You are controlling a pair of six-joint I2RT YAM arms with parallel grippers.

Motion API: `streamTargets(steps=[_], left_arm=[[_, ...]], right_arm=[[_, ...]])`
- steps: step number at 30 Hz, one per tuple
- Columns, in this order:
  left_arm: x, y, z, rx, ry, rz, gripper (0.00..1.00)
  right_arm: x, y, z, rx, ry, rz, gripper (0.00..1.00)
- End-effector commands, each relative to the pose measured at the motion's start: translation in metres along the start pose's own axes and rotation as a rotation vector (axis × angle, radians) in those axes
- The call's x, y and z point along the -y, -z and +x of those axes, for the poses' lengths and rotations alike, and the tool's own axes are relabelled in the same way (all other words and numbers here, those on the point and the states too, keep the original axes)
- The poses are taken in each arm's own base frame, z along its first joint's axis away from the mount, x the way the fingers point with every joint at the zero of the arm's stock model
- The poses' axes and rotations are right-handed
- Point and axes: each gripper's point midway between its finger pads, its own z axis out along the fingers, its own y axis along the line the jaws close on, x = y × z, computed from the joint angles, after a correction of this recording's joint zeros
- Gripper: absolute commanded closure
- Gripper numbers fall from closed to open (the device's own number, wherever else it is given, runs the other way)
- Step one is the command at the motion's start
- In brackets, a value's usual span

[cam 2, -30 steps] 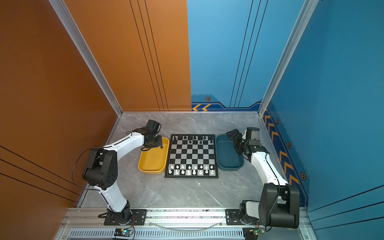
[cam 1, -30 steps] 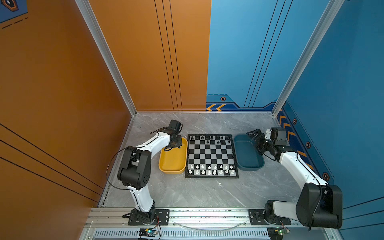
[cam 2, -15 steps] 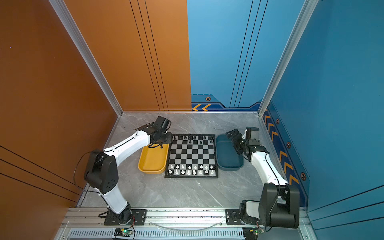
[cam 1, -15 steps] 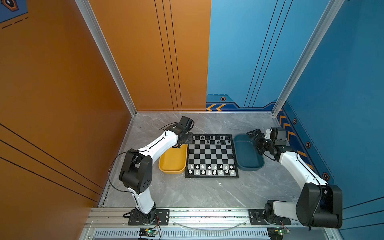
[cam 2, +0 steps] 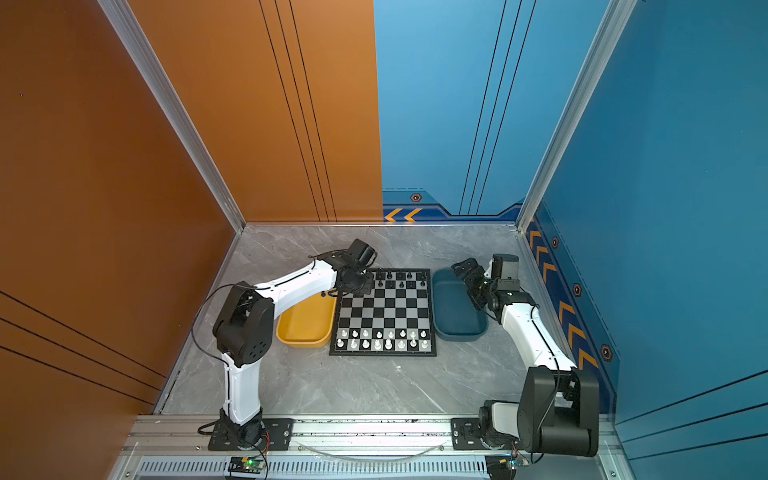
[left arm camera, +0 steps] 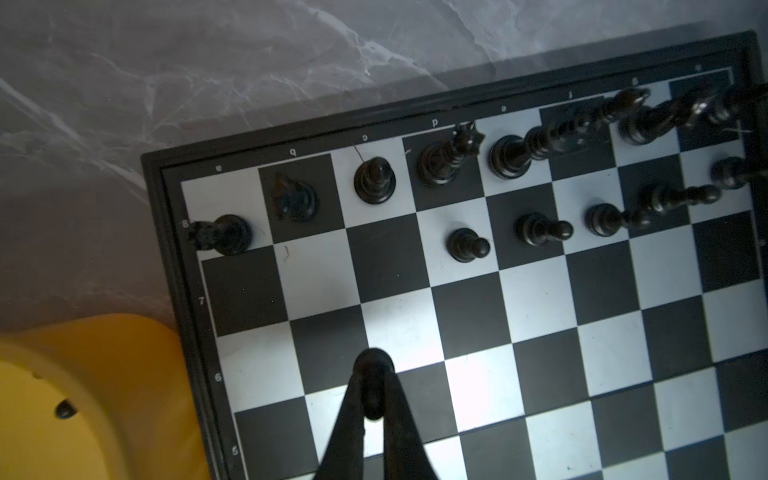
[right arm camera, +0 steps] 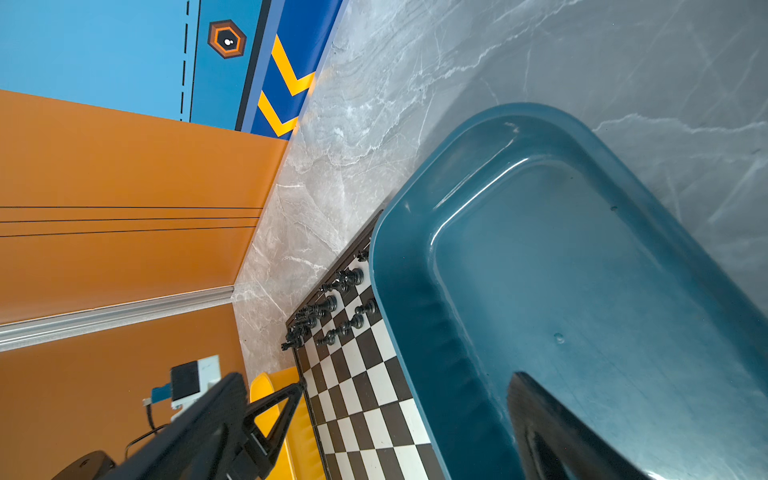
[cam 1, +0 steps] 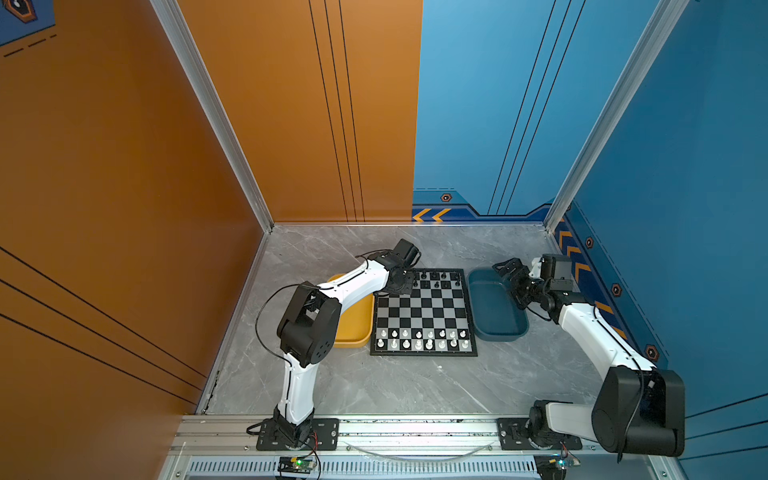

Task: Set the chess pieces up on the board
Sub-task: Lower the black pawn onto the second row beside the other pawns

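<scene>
Over far-left corner of chessboard [cam 1: 424,309], both top views: left pincer [cam 1: 401,286], tip down; black chessmen [cam 1: 434,276] just beside it along far 2 rows; yellow tray [cam 1: 353,328] under its arm. Right pincer [cam 1: 512,282] above dark blue tray [cam 1: 494,316], well apart from board.

Left wrist: fingers [left arm camera: 347,419] clamped on black pawn [left arm camera: 372,363], board squares beneath; other black men beyond fingertips; 1 stray dark piece [left arm camera: 65,409] in yellow tray beside board.

Right wrist: jaws spread wide, nothing between; blue tray beneath.

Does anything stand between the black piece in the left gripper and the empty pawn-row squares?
Nothing visible. The left gripper holds the black piece over bare squares of the board; the nearest pawn stands to one side of that path.
</scene>
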Motion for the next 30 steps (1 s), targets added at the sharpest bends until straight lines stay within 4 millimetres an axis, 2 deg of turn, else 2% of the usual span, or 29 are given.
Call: streamTargets(steps=[1,30], left_arm=[[0.008,0.004,-0.006,0.001,-0.021,0.019,1.0],[0.011,-0.024,-0.018,-0.013,-0.03,-0.004,1.0]], right_arm=[[-0.006,0.001,-0.006,0.014,-0.012,-0.026,0.0],[-0.004,-0.006,-0.01,0.024,-0.04,-0.042,0.0]])
